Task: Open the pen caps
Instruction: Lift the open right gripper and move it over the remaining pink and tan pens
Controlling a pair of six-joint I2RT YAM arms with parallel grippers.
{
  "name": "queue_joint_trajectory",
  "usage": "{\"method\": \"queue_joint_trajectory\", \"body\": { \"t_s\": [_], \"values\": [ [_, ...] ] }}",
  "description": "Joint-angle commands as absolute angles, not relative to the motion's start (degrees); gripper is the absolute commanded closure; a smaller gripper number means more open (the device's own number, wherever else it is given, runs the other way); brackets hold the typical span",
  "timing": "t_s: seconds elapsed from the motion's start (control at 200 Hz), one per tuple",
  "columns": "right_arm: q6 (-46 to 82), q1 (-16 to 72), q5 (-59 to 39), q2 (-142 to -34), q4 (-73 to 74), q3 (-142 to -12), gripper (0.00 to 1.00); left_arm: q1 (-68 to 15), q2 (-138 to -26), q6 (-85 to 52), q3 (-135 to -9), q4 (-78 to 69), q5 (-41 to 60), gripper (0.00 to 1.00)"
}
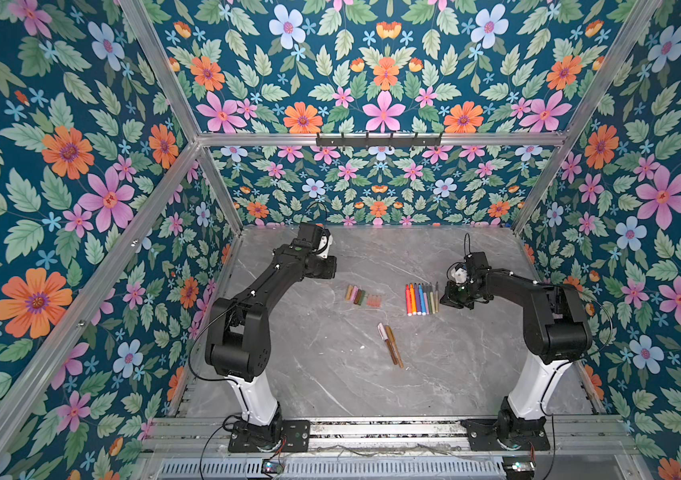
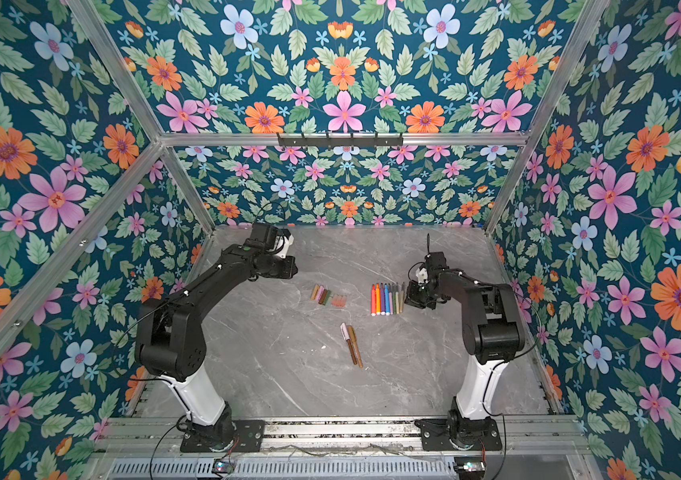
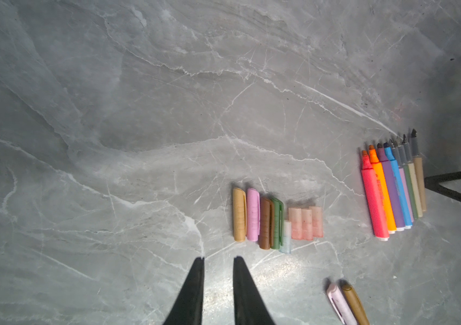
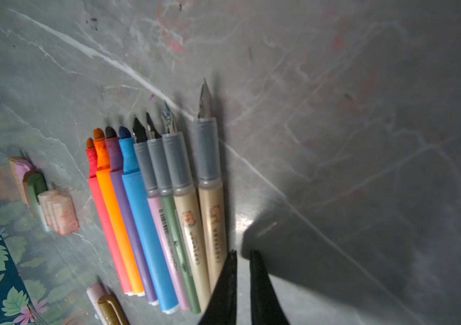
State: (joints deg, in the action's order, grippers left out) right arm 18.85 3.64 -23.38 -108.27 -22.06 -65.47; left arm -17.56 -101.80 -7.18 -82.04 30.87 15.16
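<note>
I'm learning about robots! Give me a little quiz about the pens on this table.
1. Count the uncapped pens in the row.
2. True or false: the two loose pens lying apart from the row still wear their caps.
3. Which pen in the row lies nearest the right gripper? A red, B beige, C blue.
Key: 1: eight. 2: true. 3: B, the beige pen.
</note>
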Motion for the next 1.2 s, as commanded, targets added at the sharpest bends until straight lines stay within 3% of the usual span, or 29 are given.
{"method": "queue_joint_trajectory", "body": {
  "t_s": [0.0, 0.48, 0.865, 1.035, 1.195],
  "values": [
    [17.9, 3.7, -23.2, -108.9, -23.9, -65.6, 0.86, -17.6, -102.0, -6.9, -82.4, 30.9, 15.5, 0.78],
    [17.0, 4.6, -23.5, -110.5, -25.6, -67.1, 0.85, -17.5, -101.9, -6.8, -82.4, 31.1, 15.4, 0.78],
    [17.6, 4.7, -22.2, -110.0, -25.5, -66.7, 0.92, -17.5, -102.0, -6.8, -82.4, 31.1, 15.4, 0.78],
    [18.1, 4.7, -21.7, -109.3, -25.0, -66.1, 1.0, -17.5, -102.1, -6.8, -82.4, 31.1, 15.4, 0.77],
    [18.1, 4.7, -21.9, -109.3, -25.0, -66.1, 1.0, -17.6, -102.2, -6.8, -82.4, 31.1, 15.3, 0.77]
  ]
}}
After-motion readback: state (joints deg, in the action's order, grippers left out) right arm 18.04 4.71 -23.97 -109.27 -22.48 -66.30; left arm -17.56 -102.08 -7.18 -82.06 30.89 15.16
